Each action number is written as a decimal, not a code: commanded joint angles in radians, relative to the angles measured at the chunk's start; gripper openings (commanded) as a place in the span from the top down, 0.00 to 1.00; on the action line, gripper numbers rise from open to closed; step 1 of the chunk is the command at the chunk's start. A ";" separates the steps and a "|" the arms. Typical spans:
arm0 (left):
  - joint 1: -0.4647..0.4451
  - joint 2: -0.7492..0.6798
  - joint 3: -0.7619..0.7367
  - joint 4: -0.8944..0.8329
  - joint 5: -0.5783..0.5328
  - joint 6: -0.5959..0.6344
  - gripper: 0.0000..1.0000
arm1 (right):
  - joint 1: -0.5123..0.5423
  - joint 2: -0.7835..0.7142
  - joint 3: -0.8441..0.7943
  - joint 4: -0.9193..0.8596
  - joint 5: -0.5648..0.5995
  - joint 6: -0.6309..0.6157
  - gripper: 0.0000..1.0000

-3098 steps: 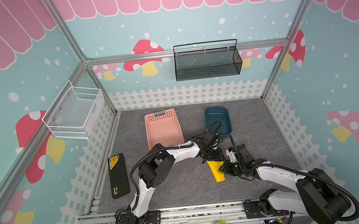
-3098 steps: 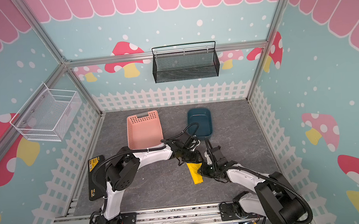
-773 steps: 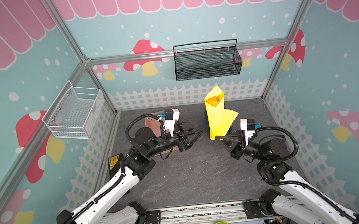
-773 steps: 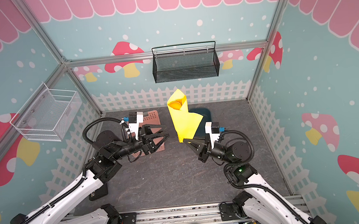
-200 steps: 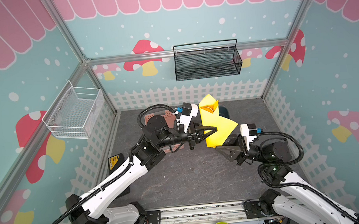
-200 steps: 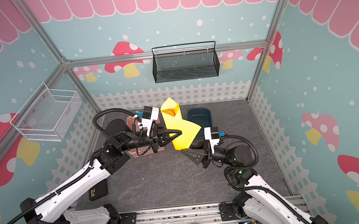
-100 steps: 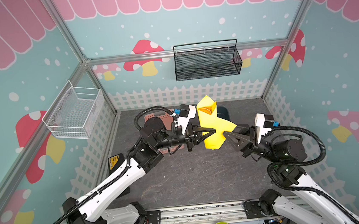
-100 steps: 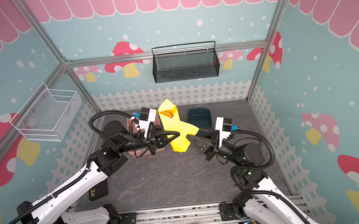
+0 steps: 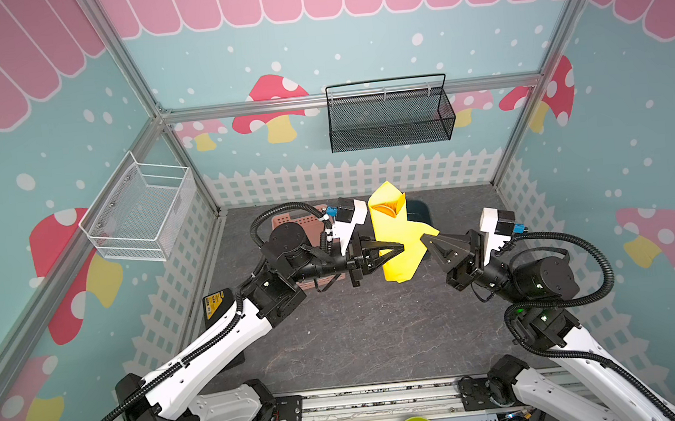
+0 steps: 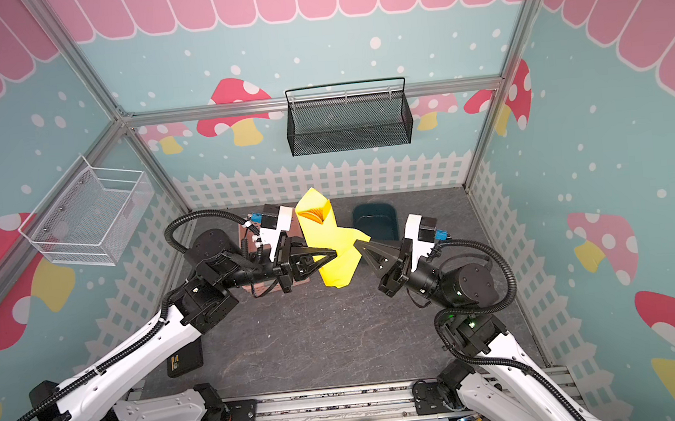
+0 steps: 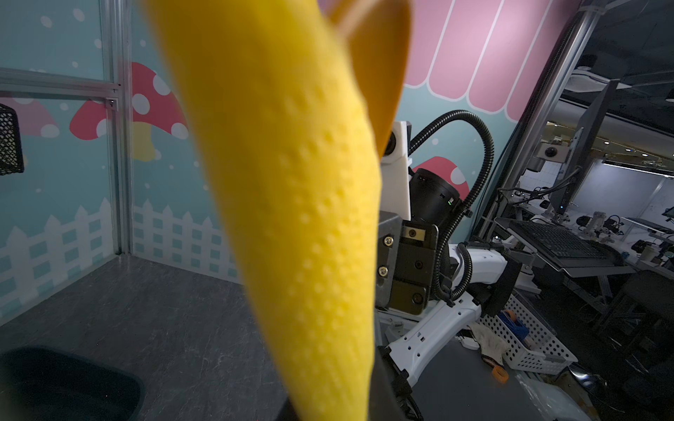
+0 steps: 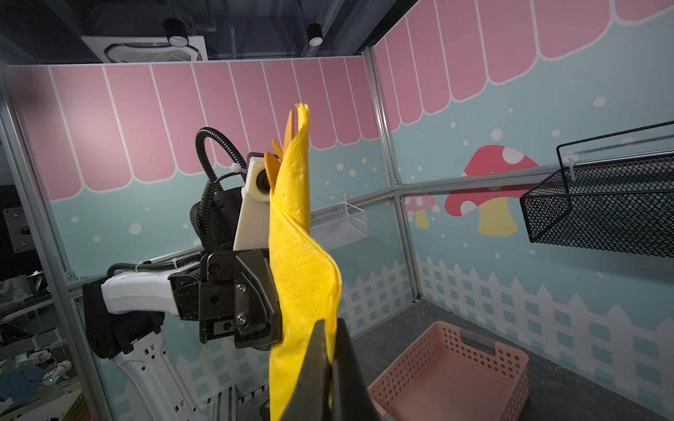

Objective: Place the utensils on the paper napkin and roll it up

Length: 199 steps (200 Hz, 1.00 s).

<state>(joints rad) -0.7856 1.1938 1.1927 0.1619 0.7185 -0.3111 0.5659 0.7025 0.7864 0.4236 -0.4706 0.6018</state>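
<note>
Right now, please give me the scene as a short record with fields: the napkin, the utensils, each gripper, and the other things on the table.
napkin: loosely rolled, upright, held above the table, one flap sticking out
utensils: inside the napkin, orange tips showing at its open top
left gripper: shut on the napkin's lower half
right gripper: shut on the flap's edge
pink basket: on the table behind the left arm, looks empty
blue tray: on the table near the back fence

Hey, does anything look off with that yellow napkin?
Yes. The napkin, held upright in midair, is no neat roll: a loose flap sticks out sideways, pinched by the right end effector, while the left end effector clamps its middle. Utensils poke from the open top.
</note>
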 commanded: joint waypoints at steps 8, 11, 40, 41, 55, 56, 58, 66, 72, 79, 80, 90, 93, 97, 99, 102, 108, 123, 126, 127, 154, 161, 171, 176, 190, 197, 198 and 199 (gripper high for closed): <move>0.005 -0.037 -0.019 0.012 0.020 -0.005 0.95 | 0.004 -0.003 0.034 -0.012 0.065 -0.036 1.00; 0.005 -0.037 -0.020 0.015 0.021 -0.006 0.95 | 0.004 -0.001 0.035 -0.015 0.070 -0.038 1.00; 0.006 -0.033 -0.021 0.037 0.047 -0.021 0.96 | 0.005 0.026 0.045 -0.038 0.101 -0.051 1.00; 0.005 -0.033 -0.021 0.037 0.047 -0.021 0.96 | 0.004 0.027 0.045 -0.038 0.101 -0.051 1.00; 0.006 -0.030 -0.022 0.045 0.059 -0.029 0.96 | 0.004 0.044 0.048 -0.035 0.095 -0.051 1.00; 0.006 -0.030 -0.021 0.045 0.059 -0.029 0.96 | 0.004 0.046 0.049 -0.035 0.094 -0.051 1.00; 0.005 -0.030 -0.022 0.046 0.059 -0.031 0.96 | 0.004 0.049 0.049 -0.034 0.092 -0.050 1.00; 0.005 -0.030 -0.023 0.048 0.059 -0.034 0.96 | 0.004 0.057 0.050 -0.029 0.082 -0.050 1.00; 0.005 -0.031 -0.025 0.050 0.059 -0.036 0.96 | 0.004 0.065 0.054 -0.028 0.074 -0.050 1.00; 0.005 -0.031 -0.025 0.049 0.054 -0.035 0.96 | 0.005 0.073 0.058 -0.025 0.062 -0.050 1.00; 0.005 -0.031 -0.025 0.049 0.054 -0.034 0.96 | 0.005 0.074 0.058 -0.026 0.061 -0.050 1.00; 0.006 -0.035 -0.025 0.029 0.026 -0.020 0.96 | 0.004 0.077 0.064 -0.028 0.054 -0.051 0.97; 0.006 -0.037 -0.024 0.018 0.011 -0.016 0.96 | 0.004 0.074 0.065 -0.028 0.054 -0.051 0.95; 0.006 -0.038 -0.021 0.002 -0.011 -0.006 0.96 | 0.003 0.072 0.064 -0.031 0.057 -0.051 0.93; 0.006 -0.040 -0.020 -0.005 -0.021 -0.002 0.96 | 0.004 0.071 0.064 -0.032 0.059 -0.051 0.92; 0.008 -0.040 -0.019 -0.018 -0.035 0.003 0.96 | 0.004 0.067 0.064 -0.033 0.061 -0.051 0.91; 0.010 -0.042 -0.018 -0.035 -0.053 0.014 0.96 | 0.005 0.061 0.062 -0.040 0.067 -0.052 0.90; 0.015 -0.045 -0.018 -0.060 -0.112 0.021 0.96 | 0.004 0.043 0.063 -0.068 0.084 -0.062 0.81; 0.016 -0.046 -0.015 -0.066 -0.127 0.021 0.96 | 0.005 0.040 0.063 -0.075 0.088 -0.063 0.79; 0.017 -0.046 -0.015 -0.068 -0.131 0.022 0.96 | 0.005 0.038 0.063 -0.078 0.090 -0.064 0.79; 0.026 -0.043 -0.005 -0.114 -0.204 0.037 0.96 | 0.004 0.002 0.059 -0.118 0.108 -0.071 0.72; 0.029 -0.042 -0.005 -0.114 -0.208 0.037 0.96 | 0.003 -0.003 0.057 -0.117 0.097 -0.072 0.72; 0.032 -0.038 -0.002 -0.117 -0.214 0.035 0.96 | 0.003 -0.003 0.060 -0.128 0.081 -0.076 0.72; 0.033 -0.035 0.000 -0.121 -0.217 0.035 0.96 | 0.004 -0.004 0.063 -0.137 0.079 -0.077 0.72; 0.034 -0.031 0.005 -0.130 -0.224 0.034 0.96 | 0.004 -0.006 0.064 -0.133 0.048 -0.082 0.71; 0.035 -0.030 0.005 -0.130 -0.225 0.034 0.96 | 0.004 -0.002 0.069 -0.130 0.018 -0.087 0.71; 0.035 -0.030 0.005 -0.129 -0.225 0.034 0.96 | 0.004 0.000 0.069 -0.130 0.013 -0.087 0.71; 0.035 -0.030 0.005 -0.129 -0.225 0.033 0.96 | 0.004 0.002 0.070 -0.130 0.011 -0.088 0.71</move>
<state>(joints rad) -0.7551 1.1664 1.1721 0.0589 0.5316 -0.3016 0.5739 0.7021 0.8238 0.3050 -0.3943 0.5446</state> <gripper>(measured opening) 0.113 0.286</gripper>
